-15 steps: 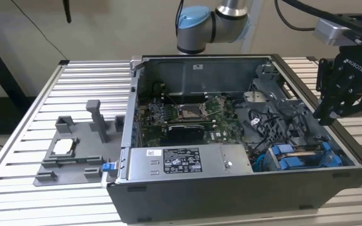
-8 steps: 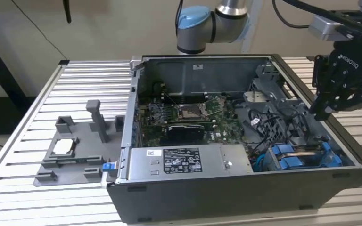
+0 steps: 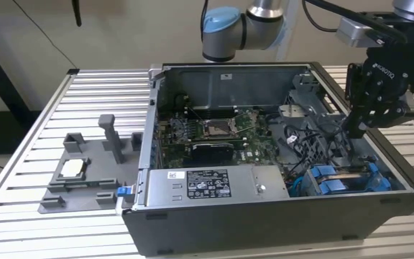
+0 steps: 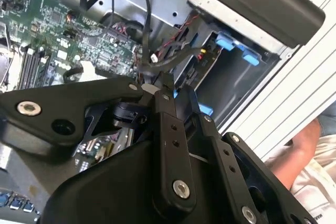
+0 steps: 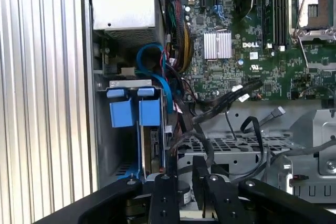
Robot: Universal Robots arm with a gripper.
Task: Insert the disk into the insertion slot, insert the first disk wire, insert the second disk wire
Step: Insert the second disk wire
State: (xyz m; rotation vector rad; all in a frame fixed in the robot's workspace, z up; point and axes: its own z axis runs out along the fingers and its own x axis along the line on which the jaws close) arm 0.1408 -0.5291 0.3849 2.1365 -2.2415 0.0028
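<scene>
The disk, in its blue carrier (image 3: 334, 179), sits on edge inside the insertion slot (image 3: 304, 186) at the case's front corner, on the exterior view's right. The first wrist view shows the carrier's two blue tabs (image 5: 135, 113) at the mouth of the grey metal slot (image 5: 105, 145). My gripper (image 3: 352, 131) reaches down into the case just behind the slot. Its fingers (image 5: 169, 182) stand close together among black wires (image 5: 210, 111) and are part open. In the second wrist view the gripper (image 4: 157, 83) meets a black wire (image 4: 173, 59) beside the blue carrier (image 4: 231, 43).
A grey power-supply box (image 3: 200, 186) fills the case's front. The green motherboard (image 3: 214, 132) lies behind it, with loose cables (image 3: 301, 145) beside the slot. A grey fixture (image 3: 84, 172) stands on the slatted table (image 3: 20, 178). A person's arm (image 4: 310, 150) is near the case.
</scene>
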